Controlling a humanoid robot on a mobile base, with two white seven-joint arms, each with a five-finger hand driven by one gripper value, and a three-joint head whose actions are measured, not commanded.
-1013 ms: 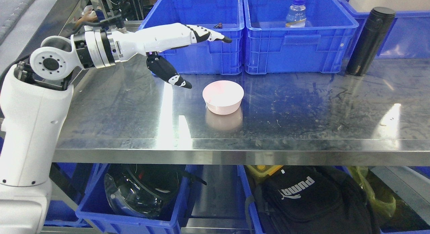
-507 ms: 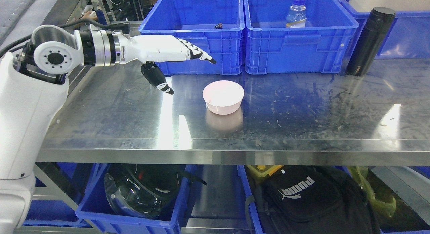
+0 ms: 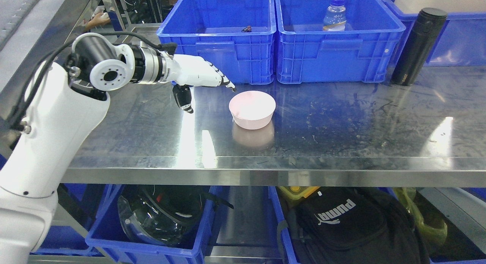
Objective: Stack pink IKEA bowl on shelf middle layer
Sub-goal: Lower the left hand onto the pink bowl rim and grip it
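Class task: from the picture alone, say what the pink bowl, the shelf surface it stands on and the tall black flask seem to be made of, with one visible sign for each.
Pink bowl: probably plastic, with a bright, washed-out glare patch inside.
Shelf surface: brushed stainless steel, shown by scratches, bright glints and the bowl's reflection.
Black flask: likely coated metal or plastic with a satin sheen; the look leaves it open.

1 pink bowl (image 3: 252, 109) – 1 bottle (image 3: 335, 14), 1 black flask (image 3: 418, 46) – 1 helmet (image 3: 161, 213), 1 black bag (image 3: 351, 228).

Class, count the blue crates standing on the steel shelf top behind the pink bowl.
3: left crate behind the bowl, middle crate holding a bottle, and a third partly cut off at right; more may be hidden.
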